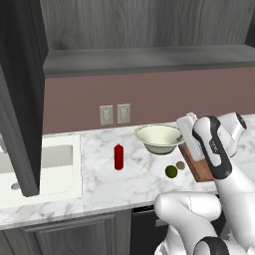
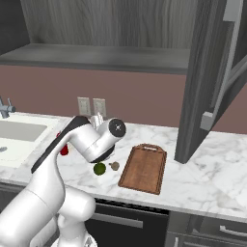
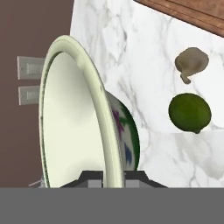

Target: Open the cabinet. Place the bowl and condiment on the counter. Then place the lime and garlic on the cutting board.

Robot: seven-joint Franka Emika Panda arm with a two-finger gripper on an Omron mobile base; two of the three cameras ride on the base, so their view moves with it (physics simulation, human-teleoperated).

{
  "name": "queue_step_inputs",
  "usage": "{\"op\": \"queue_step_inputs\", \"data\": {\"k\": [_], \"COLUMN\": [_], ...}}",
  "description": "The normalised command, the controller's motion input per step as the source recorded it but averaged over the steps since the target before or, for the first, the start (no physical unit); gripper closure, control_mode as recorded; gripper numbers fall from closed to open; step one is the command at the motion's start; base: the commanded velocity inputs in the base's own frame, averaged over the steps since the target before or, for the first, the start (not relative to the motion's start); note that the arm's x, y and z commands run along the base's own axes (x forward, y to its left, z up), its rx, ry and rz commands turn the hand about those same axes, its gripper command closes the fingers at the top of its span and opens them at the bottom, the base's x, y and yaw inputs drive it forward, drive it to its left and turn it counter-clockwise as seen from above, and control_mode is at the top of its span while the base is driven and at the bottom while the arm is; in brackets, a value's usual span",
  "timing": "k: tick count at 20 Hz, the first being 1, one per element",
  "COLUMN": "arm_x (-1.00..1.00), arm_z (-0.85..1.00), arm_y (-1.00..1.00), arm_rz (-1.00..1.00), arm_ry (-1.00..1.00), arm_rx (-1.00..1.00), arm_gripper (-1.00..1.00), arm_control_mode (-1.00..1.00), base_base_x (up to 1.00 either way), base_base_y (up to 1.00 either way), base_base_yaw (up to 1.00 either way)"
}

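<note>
Gripper [image 3: 113, 177] was clamped on the bowl's [image 3: 74, 122] rim over the tabletop [image 3: 144, 57], beside lime [image 3: 190, 112] and garlic [image 3: 191, 62].

Base views flank counter [image 1: 99, 179]; hand view close.

The cabinet [image 2: 202, 82] hangs open, its dark grey door swung out over the marble counter [image 1: 99, 179]. The cream bowl [image 1: 159, 138] sits upright near the back wall, the red condiment [image 1: 118, 157] bottle standing to its left. The lime [image 1: 171, 171] and garlic [image 1: 180, 165] (a tan lump) lie just beside the reddish cutting board [image 2: 144, 168].
</note>
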Motion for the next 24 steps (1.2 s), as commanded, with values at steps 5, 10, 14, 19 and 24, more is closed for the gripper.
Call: {"op": "queue_step_inputs", "data": {"k": [5,10,14,19,24], "arm_x": [0.17,0.11,0.12,0.12,0.12], "arm_z": [-0.07,-0.14,-0.16,-0.15,-0.14], "arm_y": [0.00,0.02,0.08,0.10,0.07], "arm_rz": [0.00,0.00,0.00,0.00,0.00], "arm_ry": [0.00,0.00,0.00,0.00,0.00], "arm_rx": [0.00,0.00,0.00,0.00,0.00], "arm_gripper": [1.00,1.00,1.00,1.00,1.00], "arm_control_mode": [-1.00,-1.00,-1.00,-1.00,-1.00], "base_base_x": [0.00,0.00,0.00,0.00,0.00], "base_base_y": [0.00,0.00,0.00,0.00,0.00], "base_base_yaw": [0.00,0.00,0.00,0.00,0.00]}}
